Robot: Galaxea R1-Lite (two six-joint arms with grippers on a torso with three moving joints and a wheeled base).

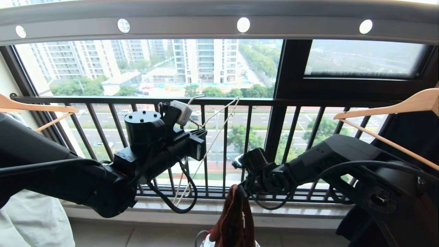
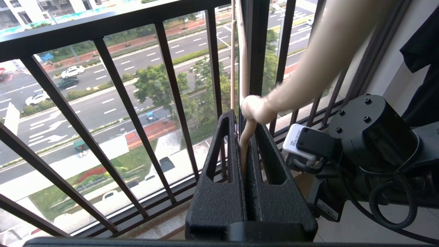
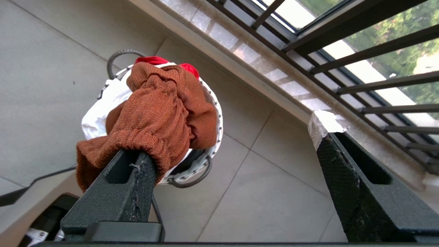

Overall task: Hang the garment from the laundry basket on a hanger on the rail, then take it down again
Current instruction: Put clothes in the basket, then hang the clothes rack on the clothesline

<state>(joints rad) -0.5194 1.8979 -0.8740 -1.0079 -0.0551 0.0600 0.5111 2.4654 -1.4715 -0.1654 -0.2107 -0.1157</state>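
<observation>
While the head view shows little of it, the garment (image 1: 235,219) hangs at lower centre as a limp rust-brown fold below the right hand (image 1: 241,175), over the laundry basket (image 1: 200,238) at the bottom edge. The left hand (image 1: 200,145), centre left, holds the cream wire hanger (image 1: 219,118) against the balcony railing (image 1: 219,101); the rail (image 1: 219,25) runs across the top.

Left wrist view: the left hand (image 2: 245,144) is clamped tight on the hanger (image 2: 244,103), whose wire rises toward upper centre.

Right wrist view: the right hand (image 3: 236,147) stands wide apart, yet the garment (image 3: 154,113) is draped over one finger (image 3: 133,178), spilling down to the basket (image 3: 192,171) at centre left. The ribbed knit looks soft, light and prone to slide; the gathered waistband appears the firmest place to grip.
</observation>
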